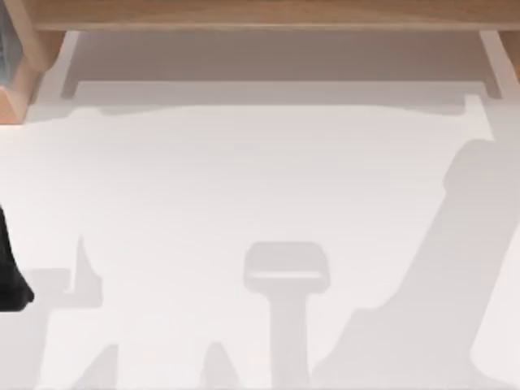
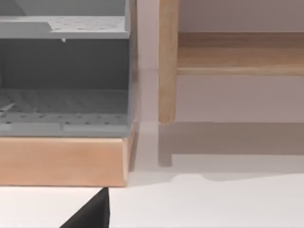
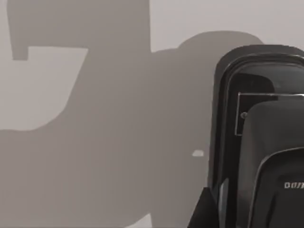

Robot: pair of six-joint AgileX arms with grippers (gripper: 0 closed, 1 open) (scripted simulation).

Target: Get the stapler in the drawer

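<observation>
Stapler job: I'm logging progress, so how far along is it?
Done: the grey drawer with light wooden front appears pulled out, near the left arm at the top view's left edge. In hand: the glossy black stapler sits close before the right wrist camera; a grip is unclear. Left: placing it in the drawer.

The only writing is on the black stapler [image 3: 266, 156] in the right wrist view, at the lower right of the frame: small white letters on its curved top. They are cut by the frame edge and cannot be read.
</observation>
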